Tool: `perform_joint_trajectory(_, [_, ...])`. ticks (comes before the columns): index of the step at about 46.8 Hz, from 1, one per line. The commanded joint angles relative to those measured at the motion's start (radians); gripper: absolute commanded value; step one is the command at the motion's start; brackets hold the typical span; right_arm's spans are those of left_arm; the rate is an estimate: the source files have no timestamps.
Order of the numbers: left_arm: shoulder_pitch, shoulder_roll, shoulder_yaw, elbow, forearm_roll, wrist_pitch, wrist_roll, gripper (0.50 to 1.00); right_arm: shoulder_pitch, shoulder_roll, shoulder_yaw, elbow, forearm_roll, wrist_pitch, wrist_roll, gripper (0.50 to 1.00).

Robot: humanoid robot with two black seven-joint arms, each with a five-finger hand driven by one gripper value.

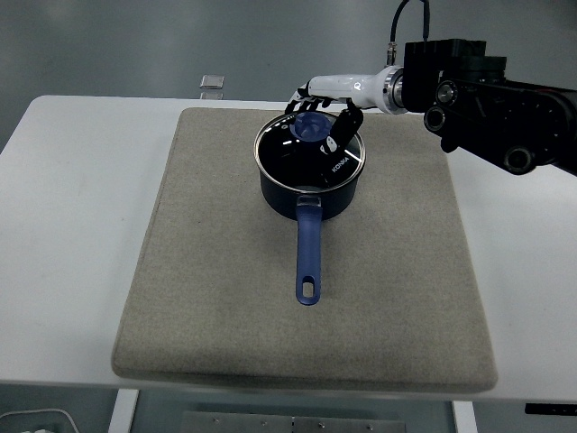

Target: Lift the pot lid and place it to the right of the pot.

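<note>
A dark blue pot (335, 200) with a long blue handle (309, 253) stands on the far middle of a grey mat (216, 298), handle pointing toward me. Its glass lid (297, 158) with a blue knob (311, 126) sits on the pot. My right hand (321, 110) reaches in from the right and hangs over the knob. Its fingers (300, 95) curve down behind the knob and the thumb (342, 126) stands on the knob's right side. The fingers are still spread and hold nothing. The left arm is out of view.
The mat lies on a white table (72, 225). The right arm's black forearm (487, 86) hangs over the mat's far right corner. A small clear object (213, 83) lies at the table's far edge, left of the pot.
</note>
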Motion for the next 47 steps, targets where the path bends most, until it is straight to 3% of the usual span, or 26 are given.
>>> perform_joint_trajectory(1, [0.0, 0.0, 0.0, 0.0, 0.0, 0.0, 0.0, 1.0, 0.001, 0.0, 0.0, 0.0, 0.001, 0.0, 0.0, 0.834])
perform_joint_trajectory(5, [0.0, 0.0, 0.0, 0.0, 0.0, -0.001, 0.0, 1.0, 0.001, 0.0, -0.002, 0.0, -0.001, 0.0, 0.0, 0.83])
perform_joint_trajectory(17, [0.0, 0.0, 0.0, 0.0, 0.0, 0.0, 0.0, 1.0, 0.003, 0.0, -0.002, 0.0, -0.001, 0.005, 0.0, 0.756])
perform_joint_trajectory(27, [0.0, 0.0, 0.0, 0.0, 0.0, 0.0, 0.0, 1.0, 0.004, -0.002, -0.002, 0.0, -0.001, 0.012, 0.0, 0.662])
perform_joint_trajectory(47, [0.0, 0.0, 0.0, 0.0, 0.0, 0.0, 0.0, 1.0, 0.052, -0.006, 0.001, 0.0, 0.008, 0.02, 0.0, 0.554])
